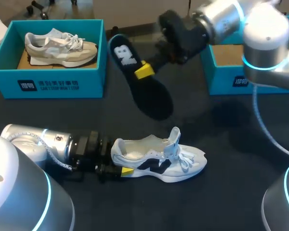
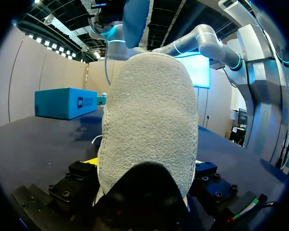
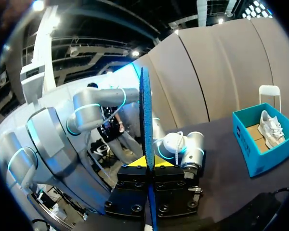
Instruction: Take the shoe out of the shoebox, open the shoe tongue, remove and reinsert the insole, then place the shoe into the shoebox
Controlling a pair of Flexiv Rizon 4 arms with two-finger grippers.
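Note:
A white shoe (image 1: 159,159) with a black side mark lies on the dark table, toe to the right and tongue pulled up. My left gripper (image 1: 117,164) comes in low from the left and is shut on the shoe's heel; in the left wrist view the fuzzy heel (image 2: 149,120) fills the gap between its fingers. My right gripper (image 1: 144,71) hangs above the table's middle, shut on a dark insole (image 1: 149,91) that slants down from it. In the right wrist view the insole (image 3: 145,110) stands edge-on between the yellow tips of my right gripper (image 3: 148,162).
A teal shoebox (image 1: 58,79) at the back left holds a beige shoe (image 1: 58,48). A second teal box (image 1: 231,72) stands at the back right, partly behind my right arm.

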